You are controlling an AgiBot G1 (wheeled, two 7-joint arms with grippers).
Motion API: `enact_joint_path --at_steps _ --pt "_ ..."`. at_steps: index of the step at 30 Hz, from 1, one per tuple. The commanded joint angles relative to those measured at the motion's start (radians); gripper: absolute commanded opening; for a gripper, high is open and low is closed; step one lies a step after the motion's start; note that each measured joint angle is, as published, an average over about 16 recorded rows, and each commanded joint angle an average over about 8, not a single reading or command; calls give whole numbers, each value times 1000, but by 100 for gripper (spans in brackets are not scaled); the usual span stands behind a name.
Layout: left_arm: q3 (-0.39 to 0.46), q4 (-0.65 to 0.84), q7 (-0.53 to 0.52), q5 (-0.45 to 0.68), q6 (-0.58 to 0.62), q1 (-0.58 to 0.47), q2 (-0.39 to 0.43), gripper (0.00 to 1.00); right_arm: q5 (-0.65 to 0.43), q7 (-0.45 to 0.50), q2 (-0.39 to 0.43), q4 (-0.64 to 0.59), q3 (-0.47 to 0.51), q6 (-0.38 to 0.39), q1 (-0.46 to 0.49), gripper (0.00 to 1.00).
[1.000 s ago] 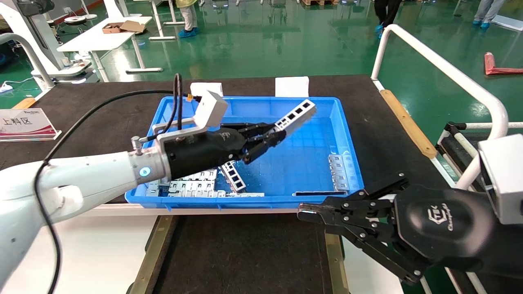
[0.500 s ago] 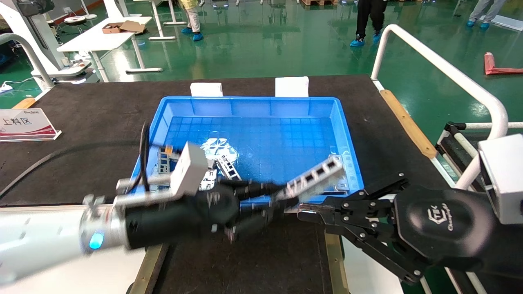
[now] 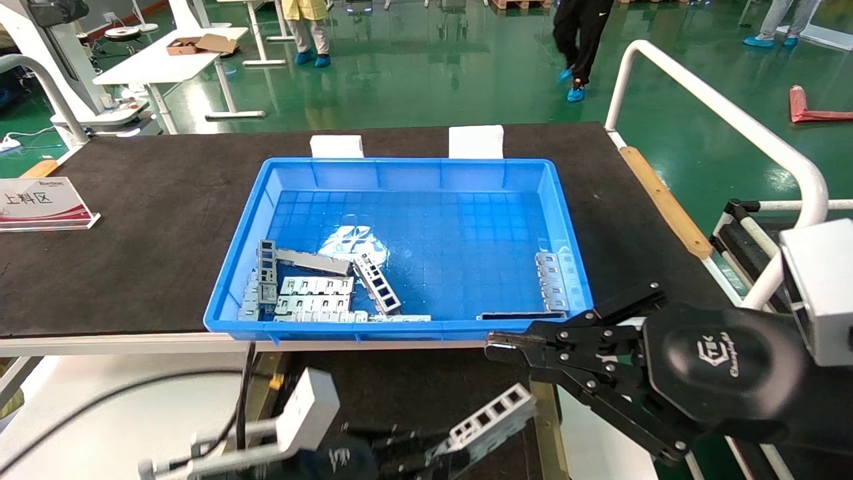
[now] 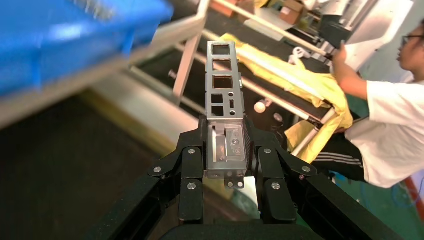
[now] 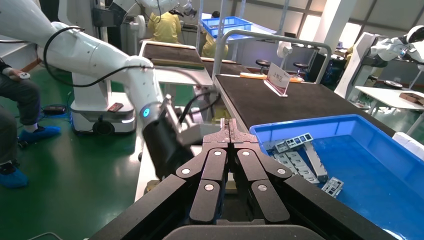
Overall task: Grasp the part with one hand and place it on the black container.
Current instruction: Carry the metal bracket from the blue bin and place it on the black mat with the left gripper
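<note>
Head view | left gripper [image 3: 426, 460] over black container [image 3: 400, 393], clamping part [image 3: 490, 420] | right gripper [image 3: 496, 347] closed, parked.

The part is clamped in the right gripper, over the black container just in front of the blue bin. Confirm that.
Not quite: the left gripper holds the part, not the right. The left wrist view shows its fingers shut on the bar. The right gripper is shut and empty, beside the blue bin. The part is indeed over the black container.
</note>
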Motion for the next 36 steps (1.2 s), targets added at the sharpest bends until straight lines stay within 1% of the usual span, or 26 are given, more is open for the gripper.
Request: enact_joint_path --at_steps 1,8,15,22,28,32,36 --pt "11 0 -10 2 -22 37 -5 0 0 0 0 0 0 0 0 0" --pt "42 2 -38 40 -205 135 33 0 0 0 0 0 0 0 0 0" --pt "69 5 -108 60 -397 173 89 0 0 0 0 0 0 0 0 0" --pt "125 14 -194 84 -590 174 147 0 0 0 0 0 0 0 0 0" --pt "196 33 -251 86 -761 155 210 0 0 0 0 0 0 0 0 0" --pt "250 54 -279 63 -856 129 254 0 0 0 0 0 0 0 0 0" --pt "304 80 -298 18 -940 96 294 0 0 0 0 0 0 0 0 0"
